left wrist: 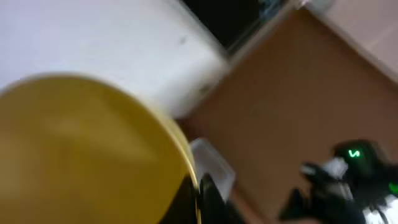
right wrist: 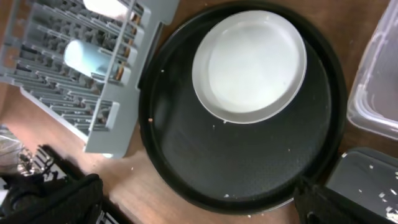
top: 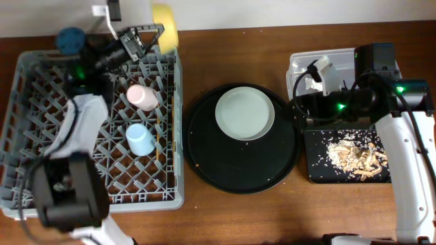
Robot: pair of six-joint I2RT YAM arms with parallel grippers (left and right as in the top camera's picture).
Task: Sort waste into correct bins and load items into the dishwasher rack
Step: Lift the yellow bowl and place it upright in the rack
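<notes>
Left gripper (top: pixel 154 34) clamped on bowl (top: pixel 165 26) rim, bowl on edge just past rack's (top: pixel 178 156) 1 o'clock corner. Right gripper (right wrist: pixel 196 186) wide apart, empty, at plate's (top: pixel 245 113) 3 o'clock. Pink cup (top: pixel 142 96) and blue cup (top: pixel 139 138) in rack.

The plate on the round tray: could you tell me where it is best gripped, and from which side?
Pinch the plate by its rim, probably at the right edge, away from the rack, with one finger over the rim and one slid under. It lies flat and right way up on the tray, so only the raised rim offers a hold.
</notes>
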